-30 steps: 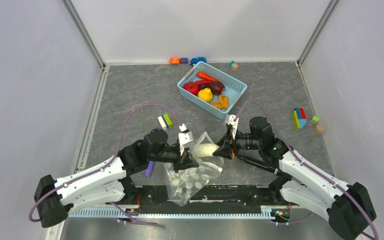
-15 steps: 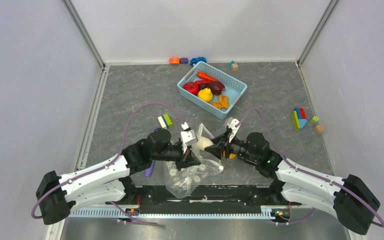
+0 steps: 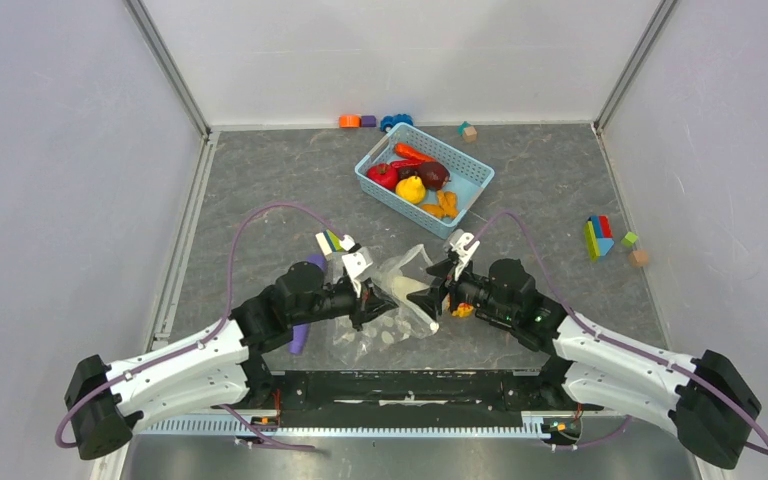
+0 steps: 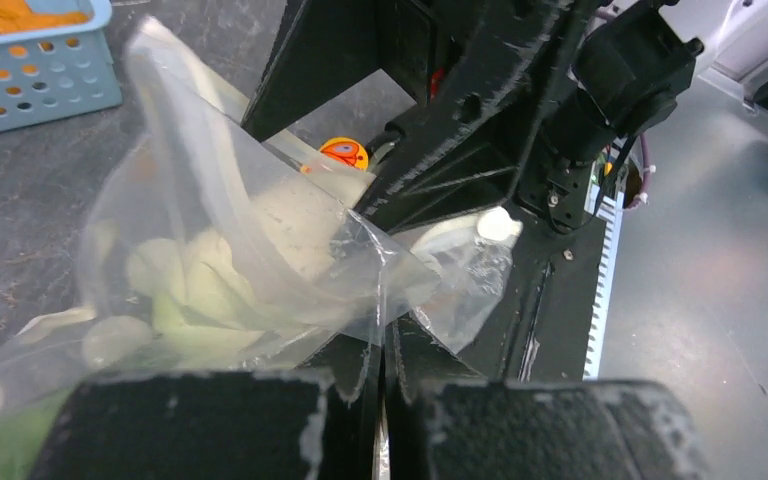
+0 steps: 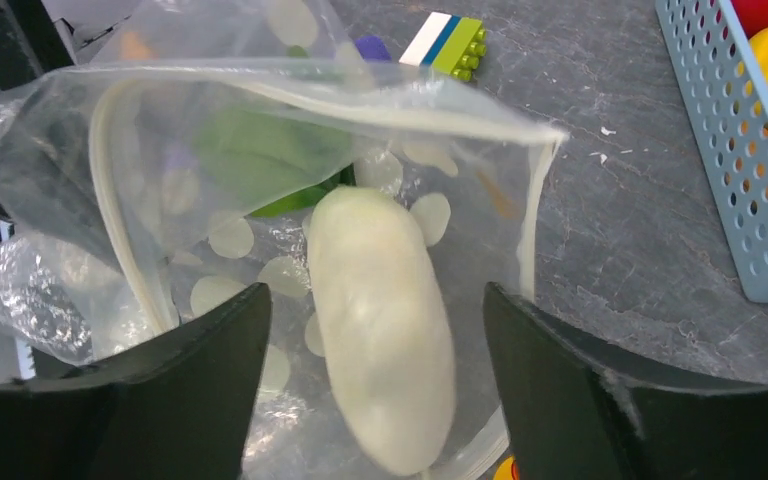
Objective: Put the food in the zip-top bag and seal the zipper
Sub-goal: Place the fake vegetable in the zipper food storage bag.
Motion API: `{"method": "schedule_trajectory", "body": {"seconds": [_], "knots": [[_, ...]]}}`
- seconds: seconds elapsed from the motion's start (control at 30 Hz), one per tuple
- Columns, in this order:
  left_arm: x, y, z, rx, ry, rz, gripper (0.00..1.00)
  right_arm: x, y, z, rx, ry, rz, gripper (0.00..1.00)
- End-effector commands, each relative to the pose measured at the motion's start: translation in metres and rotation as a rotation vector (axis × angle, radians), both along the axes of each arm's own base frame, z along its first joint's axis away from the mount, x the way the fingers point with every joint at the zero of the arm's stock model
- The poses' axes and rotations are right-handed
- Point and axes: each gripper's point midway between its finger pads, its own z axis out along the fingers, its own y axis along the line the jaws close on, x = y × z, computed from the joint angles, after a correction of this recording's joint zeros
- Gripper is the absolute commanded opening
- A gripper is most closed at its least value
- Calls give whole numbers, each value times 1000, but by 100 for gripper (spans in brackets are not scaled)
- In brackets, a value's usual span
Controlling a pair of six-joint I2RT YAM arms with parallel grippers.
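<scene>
Right wrist shows the right tool (image 5: pixel 375 295) newly apart, white radish released inside the bag (image 5: pixel 160 150) clamped by the left tool (image 4: pixel 382 360): 1 food bagged.

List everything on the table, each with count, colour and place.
zip-top bag: one, clear with white dots, between the grippers
radish: one, white with green leaves, inside the bag
basket: one, light blue, far centre
toy foods: several, red, yellow, maroon, orange, in the basket
blocks: several, mixed colours, far edge and right side
stick: one, purple, under left arm
left gripper: one, black, shut on the bag's edge
right gripper: one, black, open at the bag's mouth
</scene>
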Motion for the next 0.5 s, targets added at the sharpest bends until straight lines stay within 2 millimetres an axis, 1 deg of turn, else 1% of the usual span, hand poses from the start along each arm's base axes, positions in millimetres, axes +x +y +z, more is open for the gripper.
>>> {"method": "schedule_trajectory", "body": {"seconds": [0.0,0.03,0.07,0.13,0.23,0.33,0.47], "knots": [[8,-2,29,-116,-59,46,2,-3,4,38,31,-58,34,88],[7,-2,28,-114,-59,45,2,-3,3,44,45,-68,30,94],[7,-2,27,-112,-57,44,2,-1,2,50,55,-78,20,97],[5,-2,24,-107,-50,34,2,4,-2,63,64,-98,-21,98],[2,-4,22,-103,-39,12,2,20,-14,69,43,-117,-128,98],[0,-4,22,-104,-36,-1,2,39,-34,60,-9,-83,-292,98],[-5,-4,25,-114,-42,-27,2,49,-50,39,-68,-28,-402,98]]}}
